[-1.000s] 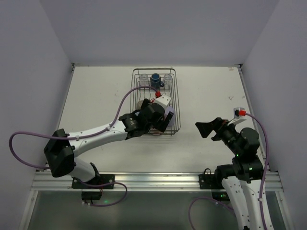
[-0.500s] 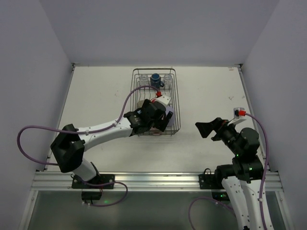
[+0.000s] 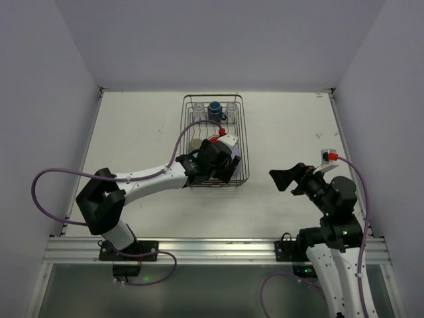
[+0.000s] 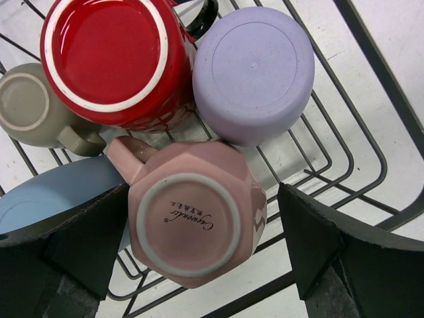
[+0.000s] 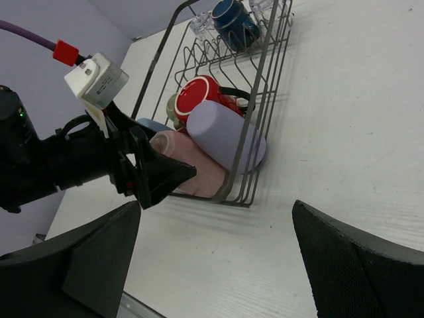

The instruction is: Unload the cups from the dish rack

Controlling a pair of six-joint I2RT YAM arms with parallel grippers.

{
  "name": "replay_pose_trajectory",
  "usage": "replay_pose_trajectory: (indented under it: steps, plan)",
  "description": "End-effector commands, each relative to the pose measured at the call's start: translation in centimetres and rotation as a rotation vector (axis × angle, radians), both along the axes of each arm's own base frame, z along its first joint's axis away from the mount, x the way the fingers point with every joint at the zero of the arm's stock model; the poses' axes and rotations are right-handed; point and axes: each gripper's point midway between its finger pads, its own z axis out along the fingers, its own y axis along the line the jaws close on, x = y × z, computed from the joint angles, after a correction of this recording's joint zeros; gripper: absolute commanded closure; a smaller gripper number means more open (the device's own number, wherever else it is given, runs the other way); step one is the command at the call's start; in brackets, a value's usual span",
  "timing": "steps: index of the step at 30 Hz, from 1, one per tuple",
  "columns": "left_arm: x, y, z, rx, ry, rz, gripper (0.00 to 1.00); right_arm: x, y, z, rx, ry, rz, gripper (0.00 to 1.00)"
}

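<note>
Left claw (image 4: 199, 238), released, straddled the upturned pink mug (image 4: 189, 212) at the dish rack's (image 3: 212, 97) 6 o'clock end: the grasp step, by my reckoning. The next move called for clenching, then lifting. Right claw (image 3: 283, 179) hung released.

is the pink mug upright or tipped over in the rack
Tipped: the pink mug leans mouth-down in the dish rack, its stamped base facing the left gripper.

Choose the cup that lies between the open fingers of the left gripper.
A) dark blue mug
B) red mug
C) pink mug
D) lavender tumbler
C: the left wrist view shows the upturned base of the pink mug between the wide-open fingers of the left gripper.
</note>
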Motion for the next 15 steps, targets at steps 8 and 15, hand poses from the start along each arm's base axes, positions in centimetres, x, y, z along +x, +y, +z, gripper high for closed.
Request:
replay_pose_trajectory:
  steps: [8,15]
  plan:
    - [-0.3,0.2,-2.4,0.009,0.060,0.029,0.19,-0.1,0.3,0.0,0.001,-0.006,0.023,0.01]
    - [0.6,0.2,0.6,-0.015,-0.010,0.047,0.70,0.0,0.5,0.3,0.008,-0.008,0.034,0.01]
